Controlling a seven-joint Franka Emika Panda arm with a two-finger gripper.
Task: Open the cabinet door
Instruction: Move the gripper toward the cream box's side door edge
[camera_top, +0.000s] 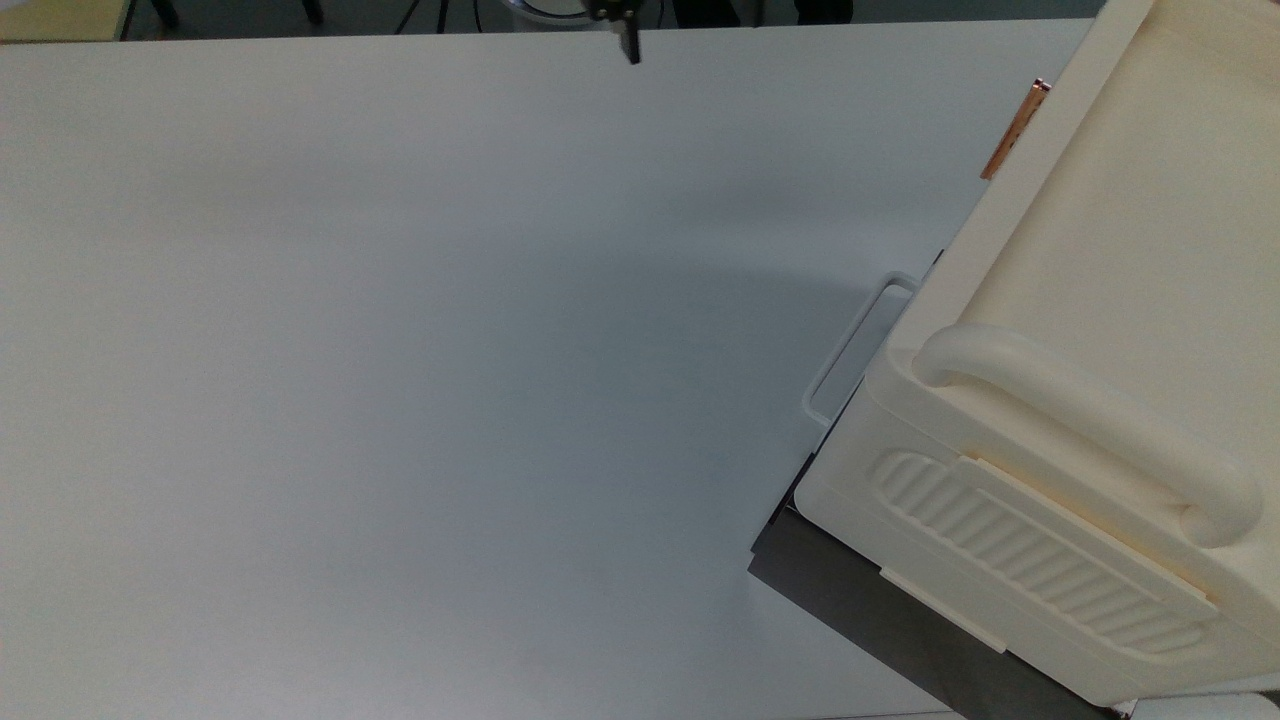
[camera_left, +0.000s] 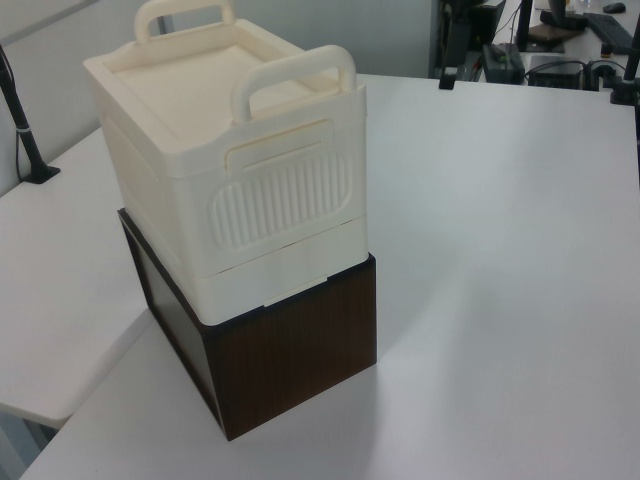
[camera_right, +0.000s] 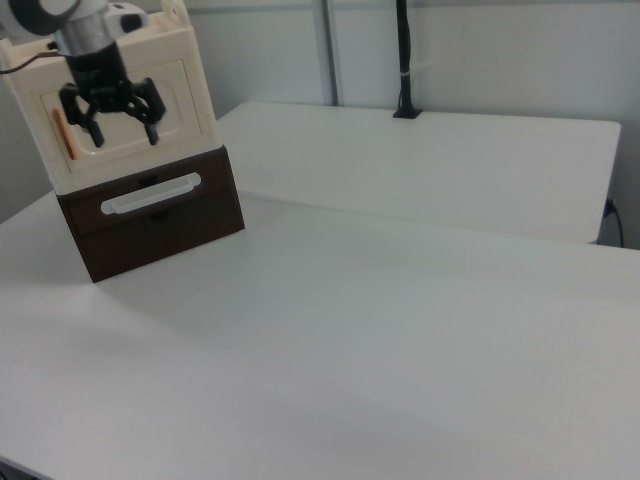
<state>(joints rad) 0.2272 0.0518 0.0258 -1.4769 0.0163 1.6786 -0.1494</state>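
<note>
One risk: the hand (camera_right: 112, 120) (spread wide, empty) could catch the white wire loop (camera_right: 150, 194) instead of the copper handle (camera_right: 62, 135) on the cabinet door (camera_right: 118, 112).

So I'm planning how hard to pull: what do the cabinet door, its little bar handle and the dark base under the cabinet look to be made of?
The cabinet door looks like moulded cream plastic, matte, with a recessed rounded panel. Its bar handle has a shiny copper-orange sheen, so metal or metallised plastic; I can't tell which. The dark base shows brown wood grain, probably laminate or veneer.
</note>
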